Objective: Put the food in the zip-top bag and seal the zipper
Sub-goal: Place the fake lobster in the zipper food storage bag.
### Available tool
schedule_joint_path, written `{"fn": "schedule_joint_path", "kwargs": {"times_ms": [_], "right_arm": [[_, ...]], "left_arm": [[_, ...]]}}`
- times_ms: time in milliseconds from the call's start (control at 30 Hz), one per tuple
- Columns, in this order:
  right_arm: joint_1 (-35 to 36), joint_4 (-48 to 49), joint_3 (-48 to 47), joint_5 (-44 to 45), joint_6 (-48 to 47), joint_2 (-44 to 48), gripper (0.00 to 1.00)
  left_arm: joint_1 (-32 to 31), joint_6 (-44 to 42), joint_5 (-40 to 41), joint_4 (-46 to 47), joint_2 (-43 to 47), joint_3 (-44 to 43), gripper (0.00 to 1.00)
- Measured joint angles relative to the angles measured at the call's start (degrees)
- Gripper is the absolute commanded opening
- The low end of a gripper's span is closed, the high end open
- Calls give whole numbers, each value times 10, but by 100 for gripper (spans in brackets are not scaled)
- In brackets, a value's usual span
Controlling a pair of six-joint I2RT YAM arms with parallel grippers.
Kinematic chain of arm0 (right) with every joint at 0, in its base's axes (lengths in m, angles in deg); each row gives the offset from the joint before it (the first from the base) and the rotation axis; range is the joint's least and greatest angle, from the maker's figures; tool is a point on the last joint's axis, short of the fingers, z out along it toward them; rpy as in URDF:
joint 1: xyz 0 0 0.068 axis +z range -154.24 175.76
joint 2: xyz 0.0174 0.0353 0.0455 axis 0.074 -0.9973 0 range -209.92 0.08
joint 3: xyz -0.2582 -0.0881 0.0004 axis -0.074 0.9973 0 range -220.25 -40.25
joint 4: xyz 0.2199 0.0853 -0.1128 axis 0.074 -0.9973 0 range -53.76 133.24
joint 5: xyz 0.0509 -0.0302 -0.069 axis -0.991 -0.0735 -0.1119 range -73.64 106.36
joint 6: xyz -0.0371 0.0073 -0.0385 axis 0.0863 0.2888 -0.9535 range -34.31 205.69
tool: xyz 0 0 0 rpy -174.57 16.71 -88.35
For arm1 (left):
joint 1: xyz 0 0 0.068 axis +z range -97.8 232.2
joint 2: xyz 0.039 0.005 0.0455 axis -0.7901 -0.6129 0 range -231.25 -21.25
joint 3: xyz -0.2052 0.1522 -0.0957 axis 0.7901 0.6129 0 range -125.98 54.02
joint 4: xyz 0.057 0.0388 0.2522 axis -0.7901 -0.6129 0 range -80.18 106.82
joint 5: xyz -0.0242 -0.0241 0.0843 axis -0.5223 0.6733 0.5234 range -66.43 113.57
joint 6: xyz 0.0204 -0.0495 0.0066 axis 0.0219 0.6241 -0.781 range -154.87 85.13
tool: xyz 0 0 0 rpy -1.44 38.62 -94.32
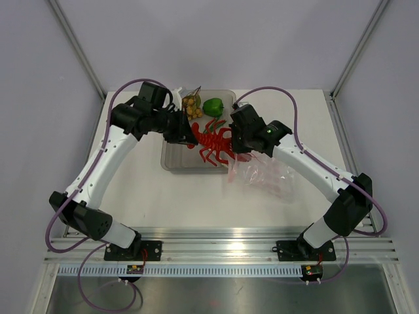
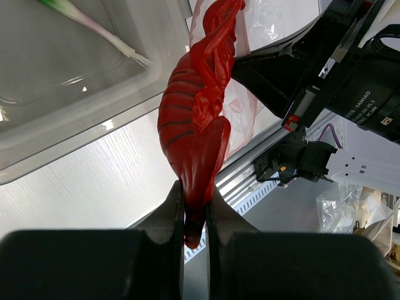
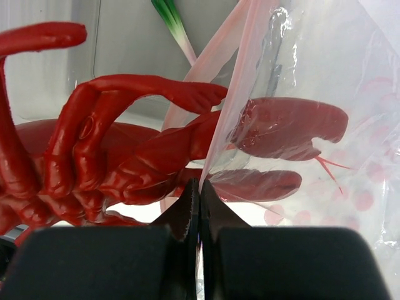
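My left gripper (image 2: pixel 195 199) is shut on the tail of the red lobster (image 2: pixel 194 119), holding it above the tray; it also shows in the top view (image 1: pixel 215 142). The lobster's claws (image 3: pixel 281 122) reach into the mouth of the zip-top bag (image 3: pixel 319 75). My right gripper (image 3: pixel 200 190) is shut on the bag's edge, by its pink-red zipper strip (image 3: pixel 206 59). In the top view the bag (image 1: pixel 265 175) lies right of the tray, under my right gripper (image 1: pixel 237 147). The green bell pepper (image 1: pixel 213 106), the yellow-tan balls (image 1: pixel 192 104) and a green stalk (image 3: pixel 172 19) are in the tray.
The rigid clear tray (image 1: pixel 177 160) stands at mid-table between the arms. The metal rail (image 1: pixel 222 245) with both arm bases runs along the near edge. Frame posts rise at the back corners.
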Motion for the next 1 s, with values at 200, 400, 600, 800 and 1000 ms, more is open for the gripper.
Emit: {"fn": "schedule_joint_path", "kwargs": {"times_ms": [200,400,600,800,1000], "right_arm": [[0,-2,0,17,-12,0,0],[0,-2,0,24,-17,0,0],[0,3,0,12,-13,0,0],[0,16,2,-8,-5,0,0],[0,14,6,-4,-5,0,0]], "left_arm": [[21,-15,-11,-17,-1,-19,0],[34,-22,-24,-19,-1,-28,0],[30,-14,-40,-1,0,5,0],[13,0,-38,16,-1,28,0],[2,4,-28,17,-5,29,0]]}}
